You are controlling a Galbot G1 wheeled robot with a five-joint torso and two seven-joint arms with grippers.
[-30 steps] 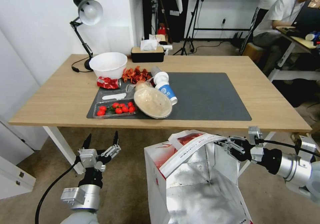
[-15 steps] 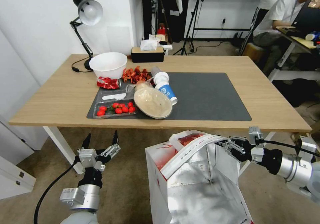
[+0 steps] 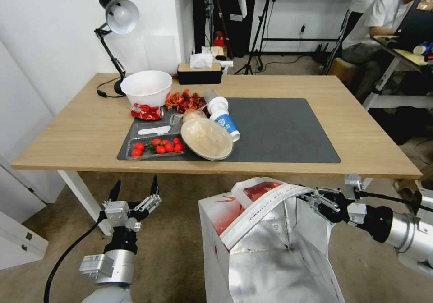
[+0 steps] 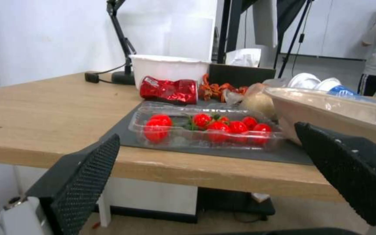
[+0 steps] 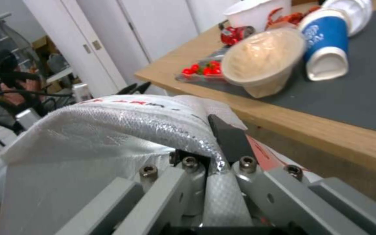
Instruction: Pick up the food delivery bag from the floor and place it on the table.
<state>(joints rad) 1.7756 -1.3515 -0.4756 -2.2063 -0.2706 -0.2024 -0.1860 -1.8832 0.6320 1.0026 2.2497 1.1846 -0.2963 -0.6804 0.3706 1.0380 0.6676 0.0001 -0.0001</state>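
Observation:
The food delivery bag stands open in front of the table's near edge, its red-and-white side to the left and its silver foil lining facing up. The bag's base is out of view. My right gripper is shut on the bag's top rim at its right side; the right wrist view shows the foil rim pinched by the gripper. My left gripper hangs open over the floor, left of the bag and below the table's edge, with nothing between its fingers. The table carries a dark grey mat.
The mat's left half holds a tomato tray, a tipped paper bowl, a blue cup, a red can and red shells. A white bowl, lamp and tissue box stand behind. A white table leg is by my left gripper.
My right gripper has moved a little to the right and up with the bag's rim, and the bag's mouth has shifted with it. The left arm has hardly moved.

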